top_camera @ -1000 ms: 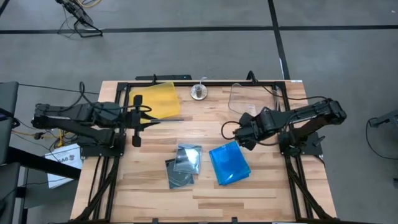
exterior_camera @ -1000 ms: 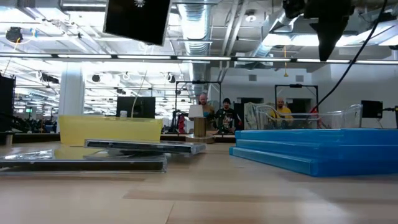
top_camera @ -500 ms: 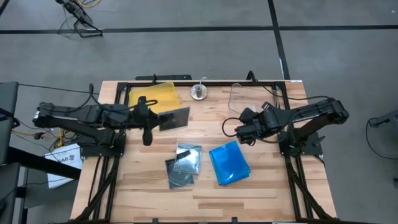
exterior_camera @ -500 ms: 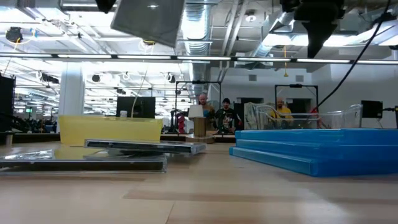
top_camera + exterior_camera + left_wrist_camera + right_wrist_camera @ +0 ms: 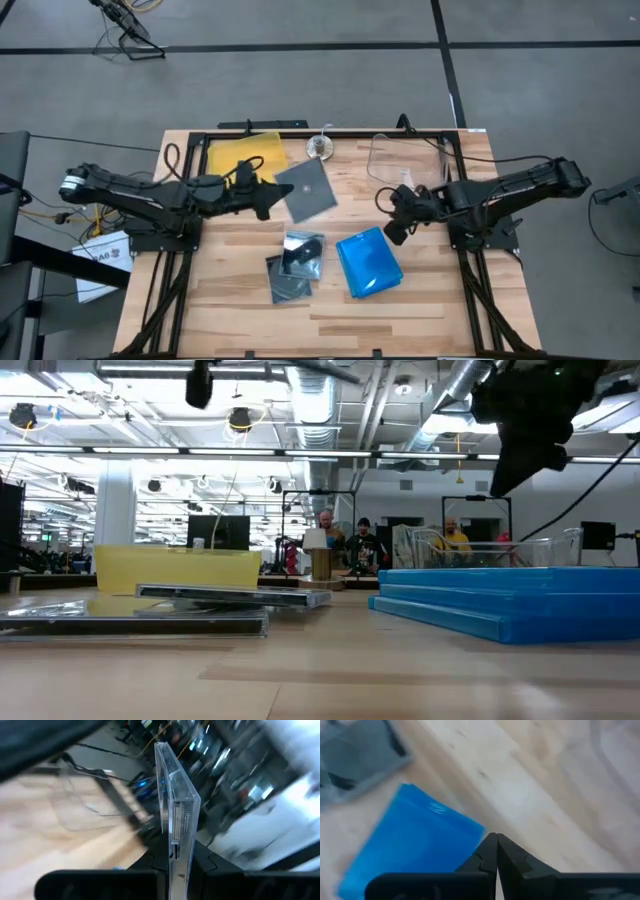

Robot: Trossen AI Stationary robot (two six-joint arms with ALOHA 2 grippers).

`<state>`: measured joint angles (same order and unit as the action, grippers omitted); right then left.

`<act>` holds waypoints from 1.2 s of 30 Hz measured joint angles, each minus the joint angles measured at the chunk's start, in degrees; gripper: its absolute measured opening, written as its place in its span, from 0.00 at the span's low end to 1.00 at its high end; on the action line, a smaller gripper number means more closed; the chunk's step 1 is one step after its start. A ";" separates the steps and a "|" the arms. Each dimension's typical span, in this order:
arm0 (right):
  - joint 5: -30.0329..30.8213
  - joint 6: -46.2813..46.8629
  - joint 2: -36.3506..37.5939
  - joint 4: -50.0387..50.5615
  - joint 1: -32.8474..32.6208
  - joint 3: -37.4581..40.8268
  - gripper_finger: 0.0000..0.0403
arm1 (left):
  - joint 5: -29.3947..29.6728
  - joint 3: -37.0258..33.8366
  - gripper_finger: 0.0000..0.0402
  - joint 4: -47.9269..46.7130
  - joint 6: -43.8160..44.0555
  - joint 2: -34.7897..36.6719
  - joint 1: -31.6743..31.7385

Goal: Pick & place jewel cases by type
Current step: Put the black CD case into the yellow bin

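My left gripper point(image 5: 272, 196) is shut on a smoky grey jewel case point(image 5: 308, 190), held in the air over the table's middle, right of the yellow tray point(image 5: 244, 158). In the left wrist view the case point(image 5: 174, 810) shows edge-on. Two more grey cases point(image 5: 294, 264) lie overlapping on the table, and beside them, to the right, is a stack of blue cases point(image 5: 368, 262). My right gripper point(image 5: 392, 232) is shut and empty, above the table just off the blue stack's far right corner point(image 5: 470, 827). My left gripper pinches the grey case between its two fingers by the edge nearest the arm point(image 5: 175, 857). The fingers come about level from the table's left. The case is lifted clear of the table and shows its flat face to the high view.
A clear plastic bin point(image 5: 405, 158) stands at the far right and a small metal object point(image 5: 320, 147) at the far edge's middle. Bare wood lies along the near edge. People show in the room beyond the table point(image 5: 345, 540).
My left gripper has carried the grey case toward the table's right, away from the yellow tray. The case has tipped from standing on edge to lying nearly flat in the air. My right gripper has gone a little toward the near edge and down, toward the blue stack.
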<state>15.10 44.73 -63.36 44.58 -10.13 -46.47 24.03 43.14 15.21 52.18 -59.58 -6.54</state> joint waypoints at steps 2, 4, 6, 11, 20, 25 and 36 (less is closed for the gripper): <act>-1.44 1.22 1.12 -2.86 0.02 1.30 0.00 | -0.22 -3.23 0.03 7.29 8.06 -1.65 0.57; -2.27 1.80 1.71 -4.42 0.04 2.00 0.00 | -0.33 -5.84 0.03 12.94 15.31 -3.08 1.03; -2.97 1.82 1.69 -5.27 0.02 2.00 0.00 | -0.88 -7.20 0.03 16.66 20.90 -4.45 1.24; -3.65 1.82 1.12 -6.49 0.04 2.02 0.00 | -2.69 -8.05 0.03 21.09 24.17 -6.37 2.00; -3.80 -1.64 1.14 -6.96 0.04 2.02 0.00 | -6.94 -7.02 0.03 23.37 13.81 -5.74 4.18; -3.35 -1.72 1.14 -6.93 0.04 2.02 0.00 | -9.46 -6.18 0.03 22.78 6.77 -5.74 5.64; -3.20 -4.90 1.14 -6.91 0.04 2.02 0.00 | -19.15 2.74 0.03 7.38 -23.32 -5.60 7.29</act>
<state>11.90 39.83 -62.22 37.67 -10.09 -44.45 4.88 45.88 22.59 28.86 -65.18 0.75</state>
